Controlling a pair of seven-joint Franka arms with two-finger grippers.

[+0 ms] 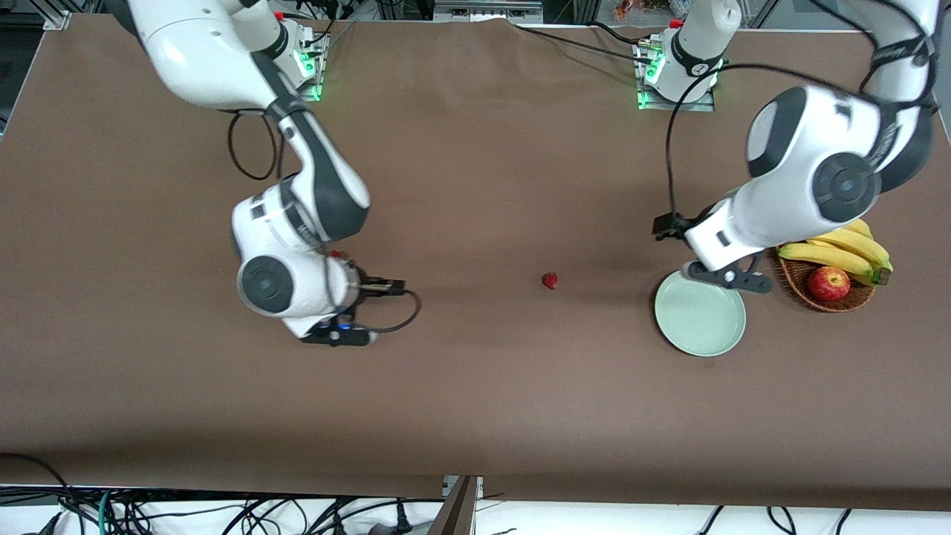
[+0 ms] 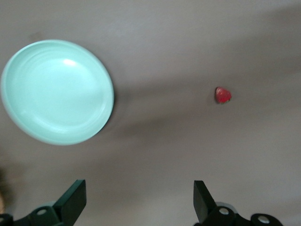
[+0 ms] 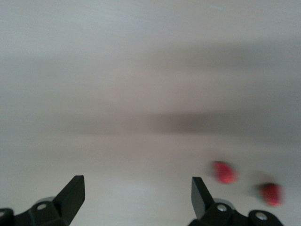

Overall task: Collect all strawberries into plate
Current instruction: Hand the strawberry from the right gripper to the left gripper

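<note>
One strawberry [image 1: 550, 280] lies on the brown table between the two arms; it also shows in the left wrist view [image 2: 223, 95]. The pale mint-green plate [image 1: 700, 319] lies beside the basket and holds nothing; it also shows in the left wrist view [image 2: 56, 92]. My left gripper [image 1: 711, 256] hangs over the plate's rim on the robots' side, open and empty [image 2: 138, 200]. My right gripper [image 1: 327, 305] is open and empty [image 3: 136, 195] above the table. Two blurred strawberries [image 3: 224, 172] [image 3: 271, 193] lie just beside it. In the front view only one of them [image 1: 336, 254] peeks out by the arm.
A brown woven basket [image 1: 795, 276] with bananas [image 1: 847, 249] and a red apple [image 1: 828, 282] stands beside the plate toward the left arm's end of the table. Cables hang along the table's edge nearest the front camera.
</note>
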